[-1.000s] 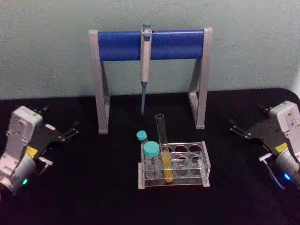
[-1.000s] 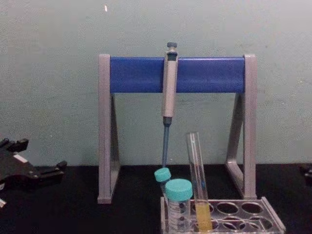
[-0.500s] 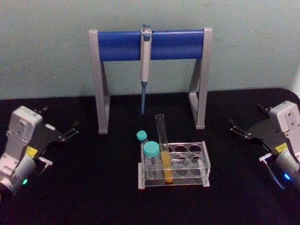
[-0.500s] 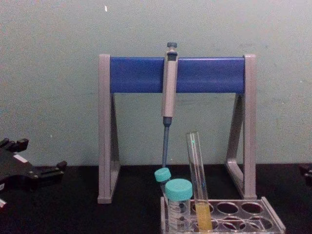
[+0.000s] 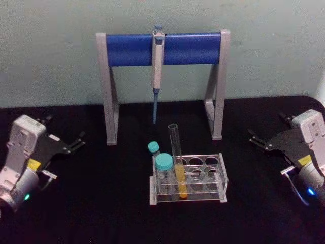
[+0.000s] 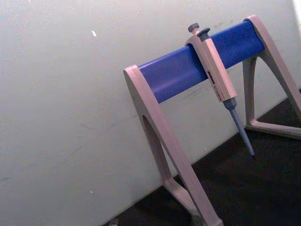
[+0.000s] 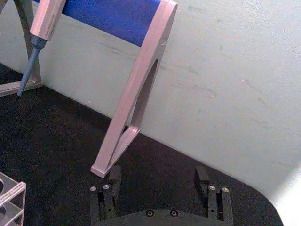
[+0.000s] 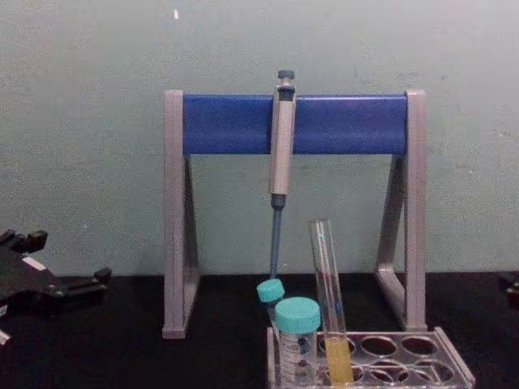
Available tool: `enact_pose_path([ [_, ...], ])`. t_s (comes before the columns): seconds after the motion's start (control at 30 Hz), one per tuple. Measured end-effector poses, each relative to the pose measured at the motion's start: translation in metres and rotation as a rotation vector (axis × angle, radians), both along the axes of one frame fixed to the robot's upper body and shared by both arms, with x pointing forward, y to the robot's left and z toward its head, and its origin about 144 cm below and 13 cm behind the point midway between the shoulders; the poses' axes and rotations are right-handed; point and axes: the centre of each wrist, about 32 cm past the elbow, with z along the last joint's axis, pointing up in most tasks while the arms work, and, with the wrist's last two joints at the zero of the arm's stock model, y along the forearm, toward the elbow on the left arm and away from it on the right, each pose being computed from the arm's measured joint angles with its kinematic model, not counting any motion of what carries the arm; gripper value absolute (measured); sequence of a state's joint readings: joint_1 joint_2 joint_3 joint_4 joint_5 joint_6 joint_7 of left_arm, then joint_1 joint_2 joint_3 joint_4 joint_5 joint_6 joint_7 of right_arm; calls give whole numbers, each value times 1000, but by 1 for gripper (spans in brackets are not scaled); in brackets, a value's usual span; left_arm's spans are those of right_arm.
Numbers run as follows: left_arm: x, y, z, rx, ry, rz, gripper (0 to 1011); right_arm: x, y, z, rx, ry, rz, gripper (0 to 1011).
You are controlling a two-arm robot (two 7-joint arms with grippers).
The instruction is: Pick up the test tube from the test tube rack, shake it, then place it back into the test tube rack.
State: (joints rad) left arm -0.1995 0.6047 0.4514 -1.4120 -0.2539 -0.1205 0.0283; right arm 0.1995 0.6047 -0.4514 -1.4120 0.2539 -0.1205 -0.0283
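The tube [image 5: 175, 147] showed as clear glass, smooth and glossy, a bright streak down its side. The rack [image 5: 208, 198] was clear hard plastic, shiny along its edges. The caps [image 5: 164, 161] looked like smooth plastic with a dull sheen. The stand [image 5: 108, 86] had matt grey legs, plastic by the look, and its blue bar carried a soft satin finish. The pipette [image 5: 158, 61] was smooth pale plastic. The table [image 5: 101, 213] lay flat black and matt; whether cloth or not could not be told. The wall [image 5: 51, 61] was matt and lightly scuffed. The left gripper [image 5: 66, 126] and right gripper [image 5: 265, 125] had matt black fingers on pale, smooth plastic housings.
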Motion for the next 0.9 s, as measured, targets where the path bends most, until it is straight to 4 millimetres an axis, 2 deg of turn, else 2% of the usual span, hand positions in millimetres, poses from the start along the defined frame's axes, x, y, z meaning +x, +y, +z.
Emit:
enact_pose_path([
  [0.37,0,0,0,0,0,0,1001,-10,2,2,48,38,59,1000],
  [0.6,0,0,0,0,0,0,1001,-24,9,7,160,104,165,1000],
  [0.9,0,0,0,0,0,0,1001,-32,20,17,276,189,306,1000],
])
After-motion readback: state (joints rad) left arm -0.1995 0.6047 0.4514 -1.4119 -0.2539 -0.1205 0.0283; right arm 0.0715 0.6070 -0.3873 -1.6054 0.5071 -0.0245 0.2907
